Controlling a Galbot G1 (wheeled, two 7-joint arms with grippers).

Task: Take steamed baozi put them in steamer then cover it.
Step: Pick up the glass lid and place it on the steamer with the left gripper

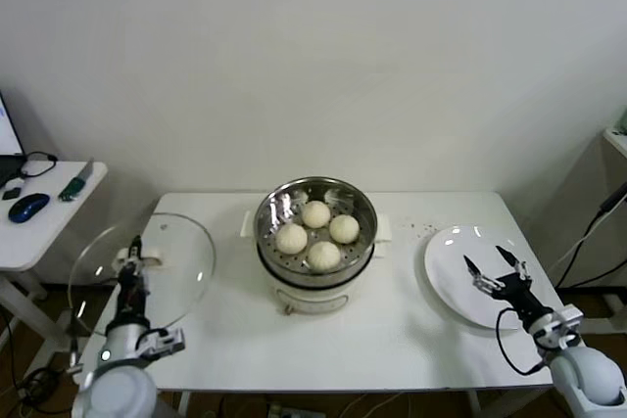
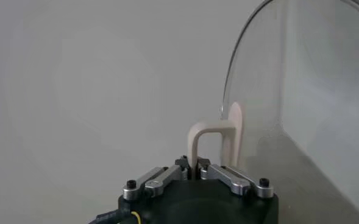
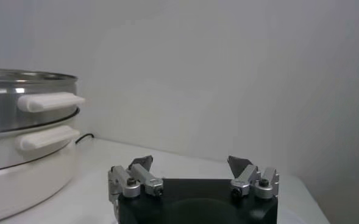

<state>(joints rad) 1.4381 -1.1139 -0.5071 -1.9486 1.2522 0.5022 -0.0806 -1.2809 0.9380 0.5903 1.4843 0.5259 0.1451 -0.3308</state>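
Observation:
Several cream-white baozi [image 1: 316, 213] lie inside the shiny steamer [image 1: 270, 232], which stands on its cream pot base at the table's middle. The cover [image 1: 171, 266], a clear glass lid with a metal rim, is tilted up over the table's left end. My left gripper [image 1: 133, 254] is shut on its cream bar handle. In the left wrist view the left gripper [image 2: 195, 165] pinches the handle [image 2: 214, 129], with the glass of the cover [image 2: 301, 91] standing beyond. My right gripper [image 1: 493, 263] hovers open over a white plate; nothing sits between the jaws of the right gripper [image 3: 191, 163].
The flat white plate [image 1: 446, 281] lies at the table's right end. The steamer's side handle [image 3: 48, 101] and pot base [image 3: 27, 167] appear in the right wrist view. A small side table [image 1: 44, 227] with a mouse stands at the far left.

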